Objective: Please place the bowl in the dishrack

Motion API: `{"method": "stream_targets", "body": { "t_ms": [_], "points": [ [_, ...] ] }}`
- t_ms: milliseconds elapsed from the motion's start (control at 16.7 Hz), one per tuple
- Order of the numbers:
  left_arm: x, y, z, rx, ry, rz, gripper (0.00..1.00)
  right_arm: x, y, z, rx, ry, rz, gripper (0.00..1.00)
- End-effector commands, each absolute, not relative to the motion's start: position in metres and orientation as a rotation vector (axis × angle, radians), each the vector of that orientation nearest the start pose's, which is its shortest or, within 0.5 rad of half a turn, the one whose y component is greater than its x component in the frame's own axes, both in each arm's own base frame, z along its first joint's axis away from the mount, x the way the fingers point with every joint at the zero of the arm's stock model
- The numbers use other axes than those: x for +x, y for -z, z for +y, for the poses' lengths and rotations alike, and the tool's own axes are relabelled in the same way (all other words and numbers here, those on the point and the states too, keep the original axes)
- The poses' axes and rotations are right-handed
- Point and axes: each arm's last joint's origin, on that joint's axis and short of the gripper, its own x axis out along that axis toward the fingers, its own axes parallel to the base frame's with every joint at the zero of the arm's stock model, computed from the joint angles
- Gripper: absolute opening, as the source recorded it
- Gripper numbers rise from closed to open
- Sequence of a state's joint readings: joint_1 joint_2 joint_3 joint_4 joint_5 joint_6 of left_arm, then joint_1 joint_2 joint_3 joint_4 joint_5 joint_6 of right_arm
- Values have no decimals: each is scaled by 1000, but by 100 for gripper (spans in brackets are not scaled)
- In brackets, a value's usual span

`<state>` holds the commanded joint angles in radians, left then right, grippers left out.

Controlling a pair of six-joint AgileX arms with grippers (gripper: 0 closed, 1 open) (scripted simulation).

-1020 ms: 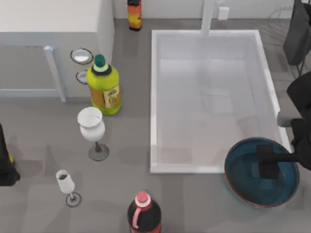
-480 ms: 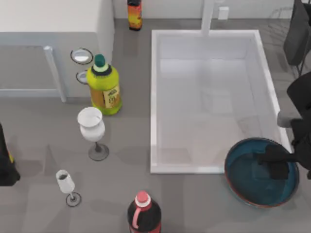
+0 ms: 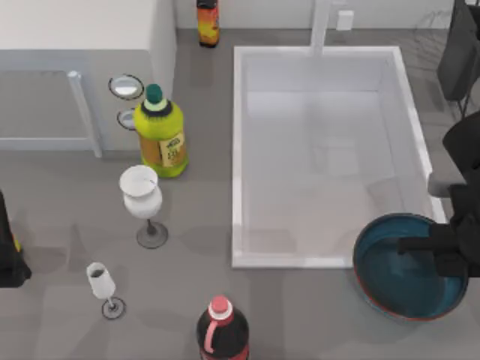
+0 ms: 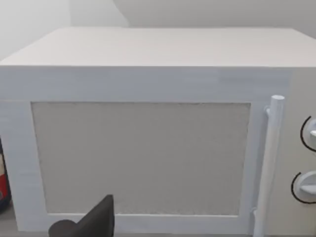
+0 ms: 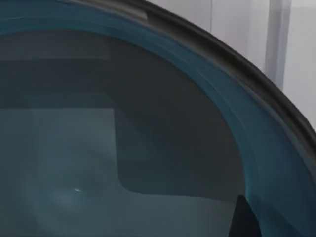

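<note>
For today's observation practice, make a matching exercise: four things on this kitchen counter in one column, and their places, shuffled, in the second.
Things:
1. bowl
2. yellow-green bottle
3. large wine glass
4. red-capped dark bottle

Places:
A. at the top view's bottom edge, left of the sink
B. beside the microwave
C. at the sink's bottom right corner
D. just below the yellow-green bottle

Pairs: 1-C, 2-B, 3-D, 4-A

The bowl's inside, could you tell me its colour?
Glossy teal-blue inside the bowl, clearest in the top view.
</note>
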<state>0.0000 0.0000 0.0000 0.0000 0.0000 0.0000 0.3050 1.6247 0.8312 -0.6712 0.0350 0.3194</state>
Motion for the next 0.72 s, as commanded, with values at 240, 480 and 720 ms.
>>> {"method": "stream_targets", "body": {
  "t_ms": [240, 480, 720],
  "points": [
    [106, -160, -1, 0, 0, 0, 100, 253, -132, 79, 10, 11, 1459, 0],
    [106, -160, -1, 0, 0, 0, 100, 253, -133, 80, 9, 10, 1458, 0],
    [106, -160, -1, 0, 0, 0, 100, 265, -159, 84, 8, 11, 1455, 0]
  ]
}}
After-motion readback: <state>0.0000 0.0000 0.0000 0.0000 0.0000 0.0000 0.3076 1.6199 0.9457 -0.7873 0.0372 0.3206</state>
